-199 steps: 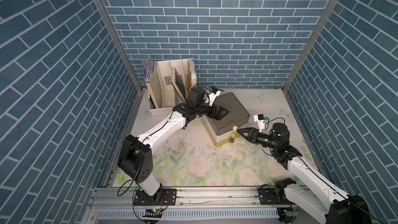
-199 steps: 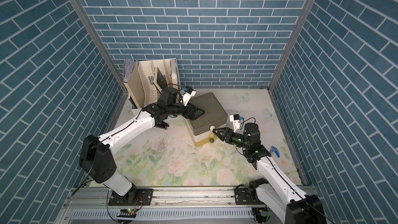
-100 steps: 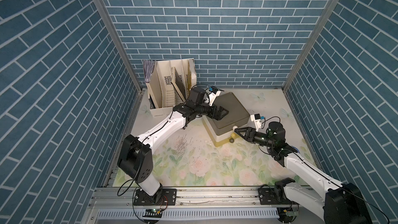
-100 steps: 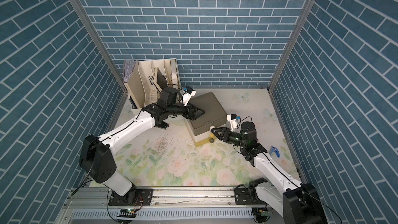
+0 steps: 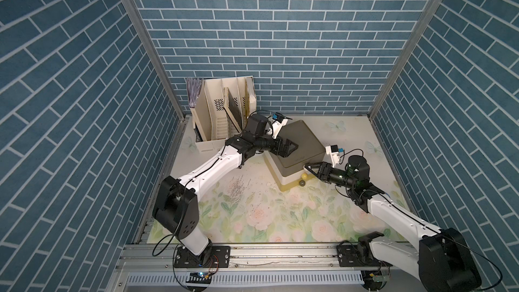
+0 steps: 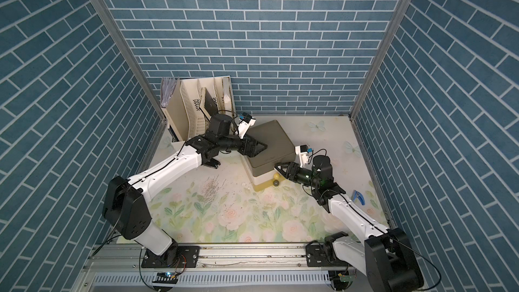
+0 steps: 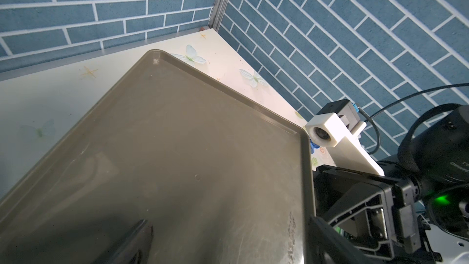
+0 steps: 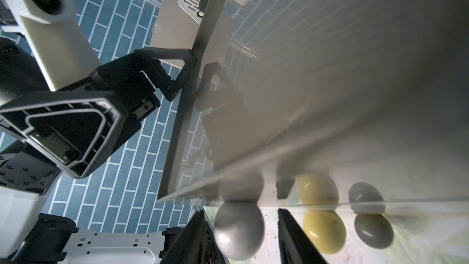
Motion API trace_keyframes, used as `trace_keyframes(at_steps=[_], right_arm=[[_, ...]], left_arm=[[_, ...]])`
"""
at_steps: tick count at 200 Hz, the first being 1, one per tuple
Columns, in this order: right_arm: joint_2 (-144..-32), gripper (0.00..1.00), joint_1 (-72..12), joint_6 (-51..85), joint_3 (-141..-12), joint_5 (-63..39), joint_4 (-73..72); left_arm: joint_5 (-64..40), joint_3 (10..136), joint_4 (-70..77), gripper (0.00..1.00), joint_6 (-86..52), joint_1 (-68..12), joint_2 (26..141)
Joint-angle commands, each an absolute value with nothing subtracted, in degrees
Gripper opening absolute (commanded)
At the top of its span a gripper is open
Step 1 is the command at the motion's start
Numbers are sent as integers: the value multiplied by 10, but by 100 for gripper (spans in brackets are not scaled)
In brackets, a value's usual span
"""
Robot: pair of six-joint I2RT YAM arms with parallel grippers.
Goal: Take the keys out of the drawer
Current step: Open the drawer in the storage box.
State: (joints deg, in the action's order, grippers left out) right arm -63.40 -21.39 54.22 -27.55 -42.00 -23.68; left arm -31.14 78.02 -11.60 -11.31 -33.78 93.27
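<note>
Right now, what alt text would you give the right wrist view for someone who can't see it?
The right tool stands open around a pale grey round knob on the glossy front of the drawer unit, with a yellow knob and a darker grey knob beside it. The left tool touches the unit's top edge, before a blue brick wall.

Grey knob (image 8: pixel 238 229) blurred, right fingers (image 8: pixel 294 237) cut off

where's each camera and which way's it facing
Top views: high over the front rail, looking down on both arms, drawer box, file rack.
Left wrist: on left arm, facing across the box lid; own finger shows.
Right wrist: on right arm, facing the drawer fronts; own fingers flank a knob.
Shared: left wrist sees the right tool, right wrist the left tool.
</note>
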Motion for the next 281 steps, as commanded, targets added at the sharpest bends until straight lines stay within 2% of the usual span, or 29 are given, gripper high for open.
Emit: trace_keyframes(at_steps=[1,52,98,119,168,281], right_arm=[[-641,45,-219,556,-292,-409,-264],[-652,43,-223,558,-297,-406,-267],[-656,23,-225,558,-302,-404,-267],[-647,18,-225,557,-302,-403,-257],[-591,15,-224,536,-286,-395,-181],[-377,12,-207,527,-207,-387,8]], left_arm=[[-312,761,-154,100,-117,-342,935],[-315,764,-158,100,-114,-342,936],[-314,760,-158,100,-114,-342,932],[-313,760,-158,100,-115,-342,933],[-313,763,-155,100,-118,-342,935],[-311,761,-150,100,-123,-347,933]])
